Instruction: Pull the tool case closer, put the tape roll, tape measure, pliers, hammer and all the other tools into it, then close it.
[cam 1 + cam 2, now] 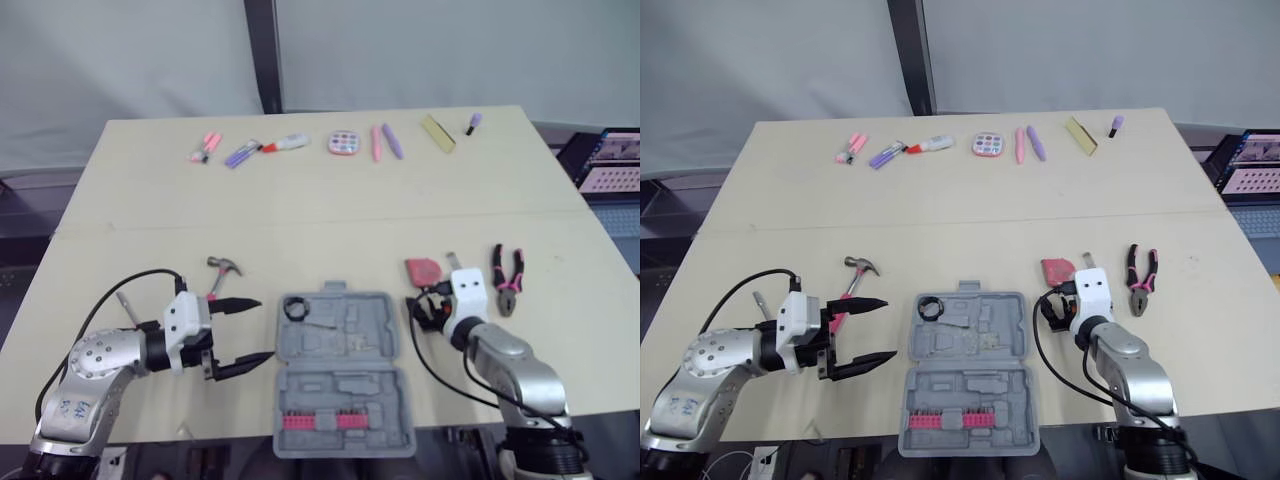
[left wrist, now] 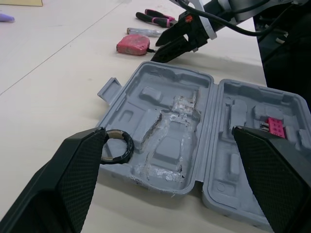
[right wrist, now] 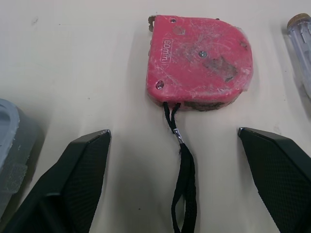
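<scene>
The grey tool case (image 1: 350, 385) lies open at the table's front middle. A black tape roll (image 1: 295, 308) rests in its far left corner. My left gripper (image 1: 264, 330) is open, just left of the case, its fingers pointing at that corner with nothing between them. The hammer (image 1: 222, 272) lies beyond it. My right gripper (image 1: 420, 310) is open right of the case, just short of the red tape measure (image 3: 199, 60), whose black strap (image 3: 184, 184) trails between the fingers. Pink-handled pliers (image 1: 507, 278) lie further right, a clear-handled screwdriver (image 3: 302, 43) beside the tape measure.
A red bit holder (image 1: 322, 420) sits in the case's near half. Markers, pens, a round palette (image 1: 343, 143) and a yellow block (image 1: 437, 132) line the far edge. A small metal tool (image 1: 128, 305) lies at the left. A laptop (image 1: 612, 165) stands off the table's right side.
</scene>
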Controlling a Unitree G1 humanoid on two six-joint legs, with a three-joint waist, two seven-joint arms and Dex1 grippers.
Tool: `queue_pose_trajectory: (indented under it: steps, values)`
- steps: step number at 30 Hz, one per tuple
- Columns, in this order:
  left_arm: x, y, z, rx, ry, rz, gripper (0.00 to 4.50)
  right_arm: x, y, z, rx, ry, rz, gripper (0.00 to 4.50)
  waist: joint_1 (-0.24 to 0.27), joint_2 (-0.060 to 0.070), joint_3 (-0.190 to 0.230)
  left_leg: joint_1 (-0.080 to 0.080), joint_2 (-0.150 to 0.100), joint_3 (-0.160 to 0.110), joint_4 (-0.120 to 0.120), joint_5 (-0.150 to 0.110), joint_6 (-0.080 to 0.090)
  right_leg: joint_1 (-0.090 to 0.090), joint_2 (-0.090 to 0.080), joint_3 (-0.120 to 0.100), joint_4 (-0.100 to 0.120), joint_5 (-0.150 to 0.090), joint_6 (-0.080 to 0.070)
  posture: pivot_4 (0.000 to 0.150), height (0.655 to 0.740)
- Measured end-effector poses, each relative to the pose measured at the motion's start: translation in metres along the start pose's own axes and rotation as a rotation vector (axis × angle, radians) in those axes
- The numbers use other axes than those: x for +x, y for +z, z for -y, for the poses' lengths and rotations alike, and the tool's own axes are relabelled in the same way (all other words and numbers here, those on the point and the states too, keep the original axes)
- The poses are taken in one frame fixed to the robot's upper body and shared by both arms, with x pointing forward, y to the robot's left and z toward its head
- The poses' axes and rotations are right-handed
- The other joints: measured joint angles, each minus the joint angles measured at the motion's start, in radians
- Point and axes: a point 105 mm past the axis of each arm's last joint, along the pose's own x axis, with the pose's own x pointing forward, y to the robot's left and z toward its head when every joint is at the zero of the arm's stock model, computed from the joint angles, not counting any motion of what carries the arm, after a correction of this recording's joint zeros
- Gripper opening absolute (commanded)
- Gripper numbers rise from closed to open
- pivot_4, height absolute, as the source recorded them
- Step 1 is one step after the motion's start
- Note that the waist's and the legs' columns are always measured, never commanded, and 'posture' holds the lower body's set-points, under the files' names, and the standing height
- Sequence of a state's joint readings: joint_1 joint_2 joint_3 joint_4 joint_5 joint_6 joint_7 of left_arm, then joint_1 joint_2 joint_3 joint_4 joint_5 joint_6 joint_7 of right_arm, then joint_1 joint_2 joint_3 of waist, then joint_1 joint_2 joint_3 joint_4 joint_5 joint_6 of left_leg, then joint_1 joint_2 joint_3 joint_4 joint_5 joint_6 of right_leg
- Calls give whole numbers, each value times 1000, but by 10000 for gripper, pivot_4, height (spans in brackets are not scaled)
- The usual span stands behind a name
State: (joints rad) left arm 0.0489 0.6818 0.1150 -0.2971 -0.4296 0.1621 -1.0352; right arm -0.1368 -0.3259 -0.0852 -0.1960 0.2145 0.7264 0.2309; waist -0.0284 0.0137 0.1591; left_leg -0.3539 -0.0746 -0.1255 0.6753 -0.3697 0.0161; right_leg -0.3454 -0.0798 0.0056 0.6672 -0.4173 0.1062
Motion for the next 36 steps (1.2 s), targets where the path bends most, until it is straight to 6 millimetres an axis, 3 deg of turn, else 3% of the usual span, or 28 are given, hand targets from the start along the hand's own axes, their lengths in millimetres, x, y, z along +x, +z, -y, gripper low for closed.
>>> queue_pose_trajectory:
  steps: [8,12,18,26,36]
  values:
    - [0,0,0,0,6,-2,44716,2,2,0,-1,0,2,45000,0,0,0,0,0,0,0,0,0,0,0,0,0,0,0,1500,7400]
    - [0,-1,-1,-1,9,-2,45000,4,3,1,-8,-7,-1,31375,0,0,0,0,0,0,0,0,0,0,0,0,1,0,0,1500,7400]
    - [0,-1,-1,-1,15,-3,45000,5,3,1,-14,-11,-3,779,0,0,0,0,0,0,0,0,0,-1,0,0,1,0,0,1500,7400]
    - [0,-1,-1,-3,17,-3,45000,1,0,0,-18,-9,-6,309,0,0,0,0,0,0,0,0,0,-1,0,0,1,0,0,1500,7400]
    - [0,-1,0,-5,14,-4,45000,-27,-20,-10,-60,51,-81,309,3,0,0,0,0,-1,-1,0,0,0,0,0,0,0,0,1500,7400]
